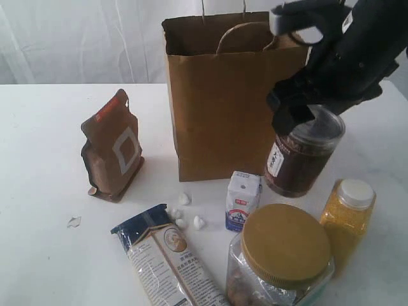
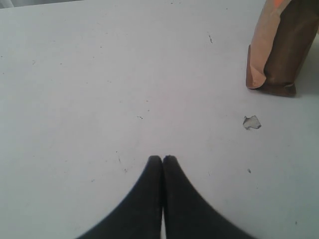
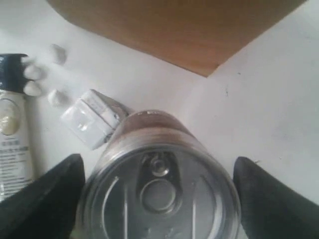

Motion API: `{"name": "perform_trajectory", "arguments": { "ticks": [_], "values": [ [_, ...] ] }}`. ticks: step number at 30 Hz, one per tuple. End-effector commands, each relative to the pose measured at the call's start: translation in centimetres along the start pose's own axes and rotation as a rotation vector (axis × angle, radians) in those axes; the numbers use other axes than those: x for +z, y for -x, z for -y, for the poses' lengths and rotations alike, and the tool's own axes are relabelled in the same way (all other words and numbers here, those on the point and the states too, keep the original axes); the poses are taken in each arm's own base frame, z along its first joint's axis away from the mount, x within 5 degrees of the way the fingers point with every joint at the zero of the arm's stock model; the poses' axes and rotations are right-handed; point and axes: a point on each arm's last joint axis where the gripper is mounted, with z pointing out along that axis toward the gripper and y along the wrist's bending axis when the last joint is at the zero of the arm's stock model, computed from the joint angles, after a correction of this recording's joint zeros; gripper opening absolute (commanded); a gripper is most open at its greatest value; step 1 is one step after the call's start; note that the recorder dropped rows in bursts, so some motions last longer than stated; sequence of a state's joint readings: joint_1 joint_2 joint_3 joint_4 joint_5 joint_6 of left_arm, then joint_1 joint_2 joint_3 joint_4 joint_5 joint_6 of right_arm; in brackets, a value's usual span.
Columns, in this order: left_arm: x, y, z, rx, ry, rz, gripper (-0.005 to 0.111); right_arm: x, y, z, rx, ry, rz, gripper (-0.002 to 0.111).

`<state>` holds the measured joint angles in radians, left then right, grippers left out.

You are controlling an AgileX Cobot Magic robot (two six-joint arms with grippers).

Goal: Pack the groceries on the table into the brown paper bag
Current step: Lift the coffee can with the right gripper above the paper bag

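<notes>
My right gripper (image 3: 158,162) is shut on the metal-lidded can (image 3: 158,199), one finger on each side of its rim. From the exterior the can (image 1: 299,159) leans, just right of the brown paper bag (image 1: 223,108), under the dark right gripper (image 1: 301,109). On the table (image 1: 44,242) stand the brown red-labelled pouch (image 1: 113,148), the white-blue carton (image 1: 243,201), the tan-lidded jar (image 1: 284,255) and the yellow bottle (image 1: 349,220). The noodle packet (image 1: 166,261) lies flat beside small white lumps (image 1: 185,213). My left gripper (image 2: 163,158) is shut and empty over bare tabletop, apart from the pouch (image 2: 279,50).
A small pale scrap (image 2: 251,122) lies on the table near the pouch, also visible as the scrap (image 1: 74,222) at the left. The bag's mouth (image 1: 217,29) is open upward with its loop handles standing. The carton (image 3: 92,119) sits close beside the can.
</notes>
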<state>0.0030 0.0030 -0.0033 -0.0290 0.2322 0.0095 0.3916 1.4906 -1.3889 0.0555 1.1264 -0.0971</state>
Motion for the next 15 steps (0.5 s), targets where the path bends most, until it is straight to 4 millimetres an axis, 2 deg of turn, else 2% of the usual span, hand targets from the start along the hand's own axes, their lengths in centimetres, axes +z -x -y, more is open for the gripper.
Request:
{"name": "perform_trajectory", "arguments": {
  "ticks": [1,6,15],
  "values": [
    [0.0,-0.1,0.0,-0.007,-0.005,0.000,0.000,-4.5,0.2,-0.9,-0.017,0.074,0.092,0.035],
    [0.0,-0.1,0.0,-0.007,-0.005,0.000,0.000,-7.6,1.3,-2.0,-0.065,0.177,0.195,0.035],
    [0.0,-0.1,0.0,-0.007,-0.005,0.000,0.000,-11.5,2.6,-3.5,-0.149,0.323,0.357,0.035]
  ]
}}
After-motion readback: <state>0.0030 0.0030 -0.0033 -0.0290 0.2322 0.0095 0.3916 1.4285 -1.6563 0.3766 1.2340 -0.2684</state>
